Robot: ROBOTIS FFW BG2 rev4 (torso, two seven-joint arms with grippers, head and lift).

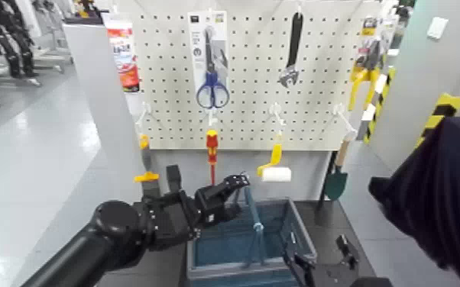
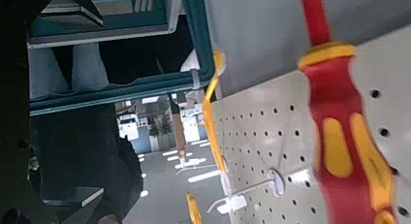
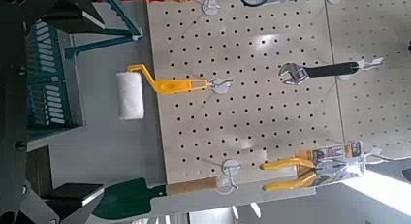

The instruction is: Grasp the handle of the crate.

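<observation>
Blue-teal plastic for the handle [image 1: 256, 227], standing up across the blue-grey crate [image 1: 303, 231]. Just beside the handle's upper end, left gripper [image 1: 242, 195] spread wide; contact impossible to tell. Over the crate's right side, right gripper [image 1: 321, 257] open and empty. Close up only in the left wrist view: red-and-yellow screwdriver grip [image 2: 339, 137]. In the head view, crate partly hidden by the left arm [image 1: 118, 229], near side cut off.
</observation>
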